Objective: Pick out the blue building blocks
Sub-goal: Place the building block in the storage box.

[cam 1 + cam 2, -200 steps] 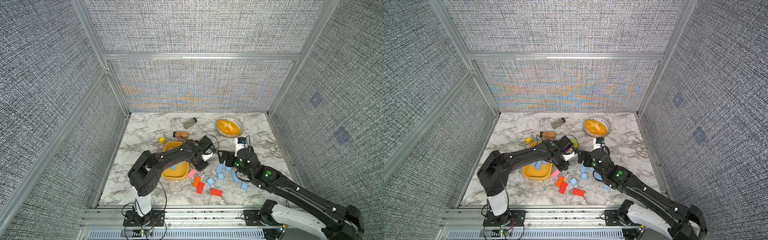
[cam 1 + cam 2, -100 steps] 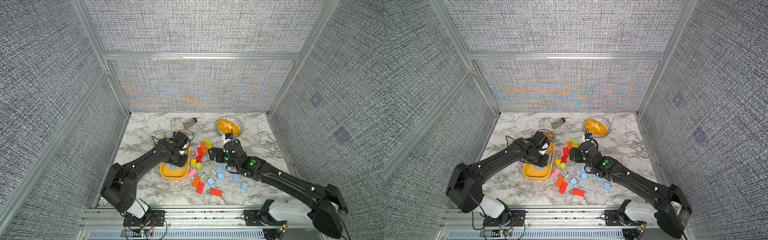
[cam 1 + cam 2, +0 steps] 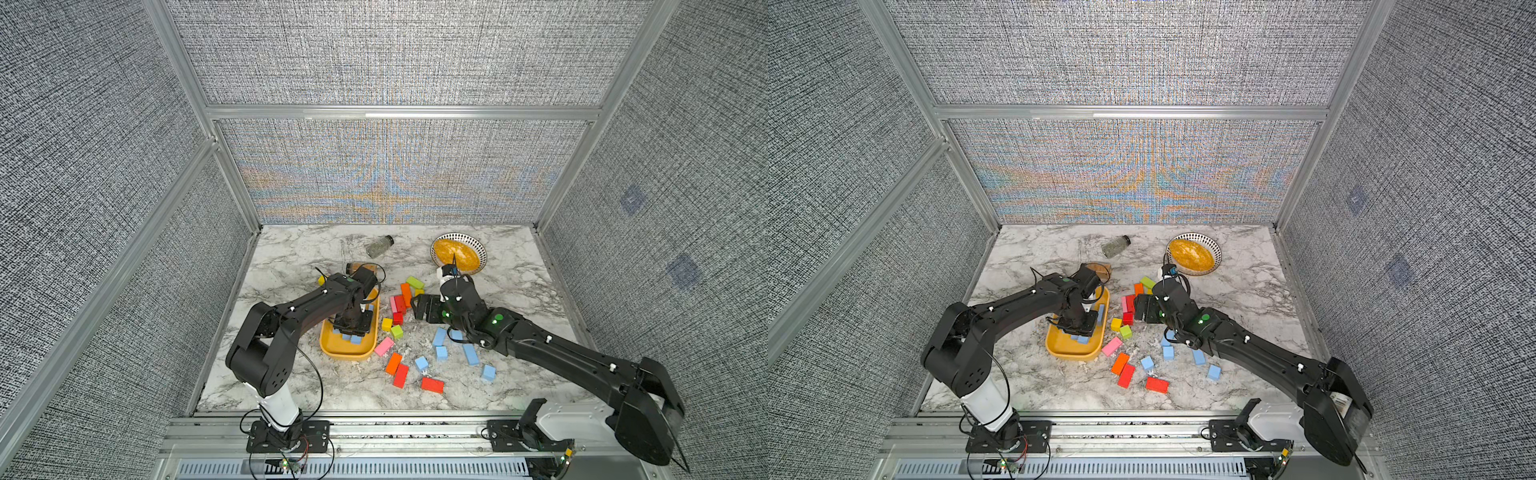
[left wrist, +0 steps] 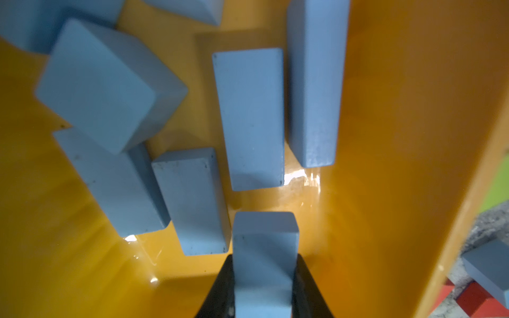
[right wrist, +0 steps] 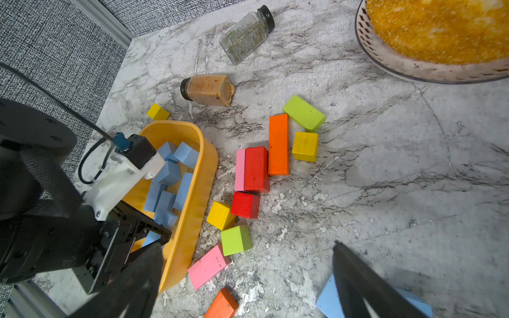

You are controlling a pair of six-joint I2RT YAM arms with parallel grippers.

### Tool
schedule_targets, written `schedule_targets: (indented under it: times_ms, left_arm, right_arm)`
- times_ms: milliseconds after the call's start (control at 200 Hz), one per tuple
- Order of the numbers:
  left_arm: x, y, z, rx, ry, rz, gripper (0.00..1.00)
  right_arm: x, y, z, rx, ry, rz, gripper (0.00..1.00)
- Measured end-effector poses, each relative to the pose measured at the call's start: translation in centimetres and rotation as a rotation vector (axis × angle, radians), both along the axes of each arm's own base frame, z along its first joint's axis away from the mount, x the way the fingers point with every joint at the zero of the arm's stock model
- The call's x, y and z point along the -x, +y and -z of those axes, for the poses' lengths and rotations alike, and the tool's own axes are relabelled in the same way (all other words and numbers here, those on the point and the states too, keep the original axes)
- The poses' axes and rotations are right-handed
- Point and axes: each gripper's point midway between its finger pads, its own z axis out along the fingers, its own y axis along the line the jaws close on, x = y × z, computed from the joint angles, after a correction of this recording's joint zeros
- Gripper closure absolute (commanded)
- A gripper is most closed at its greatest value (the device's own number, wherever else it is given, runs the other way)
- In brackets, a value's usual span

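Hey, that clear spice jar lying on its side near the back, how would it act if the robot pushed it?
The spice jar looks flat-sided, so it would probably slide or rock rather than roll freely. Its clear, glossy walls suggest rigid glass, so it is likely slippery to grip and breakable if knocked hard.

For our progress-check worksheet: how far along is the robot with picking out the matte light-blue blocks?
Done: several matte light-blue blocks already lie in the oblong yellow plastic tray.
In hand: the left gripper is shut on one more blue block, over the tray. The right gripper is open and empty.
Left: about six loose blue blocks on the marble table.
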Motion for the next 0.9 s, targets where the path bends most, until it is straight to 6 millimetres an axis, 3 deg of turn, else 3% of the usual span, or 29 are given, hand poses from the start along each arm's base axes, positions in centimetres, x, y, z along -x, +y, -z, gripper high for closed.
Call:
schedule_targets:
  times_ms: [165, 330, 420, 556, 736, 901]
  left_arm:
    - [0.4, 0.0, 0.6, -0.003, 0.026, -0.004, 0.66]
    - [0.6, 0.1, 0.8, -0.003, 0.036, -0.006, 0.43]
    - [0.6, -0.1, 0.4, 0.010, 0.027, -0.005, 0.38]
    - [-0.2, -0.7, -1.3, 0.046, -0.021, 0.003, 0.35]
    - [-1.7, -1.5, -5.1, 0.123, -0.160, 0.055, 0.28]
    - [-3.3, -0.9, -7.1, 0.165, -0.303, 0.118, 0.27]
  right_arm:
    - [-0.1, 0.3, 0.4, 0.012, 0.007, -0.011, 0.03]
    - [-0.3, 0.6, 0.3, 0.022, 0.003, -0.024, 0.02]
    - [-0.5, 0.8, 0.4, 0.035, 0.000, -0.033, 0.02]
    - [-0.9, 1.0, 1.0, 0.078, 0.021, -0.041, 0.02]
    - [-1.6, 1.0, 3.0, 0.191, 0.121, -0.023, 0.03]
    - [-1.2, -0.1, 6.5, 0.308, 0.294, -0.001, 0.20]
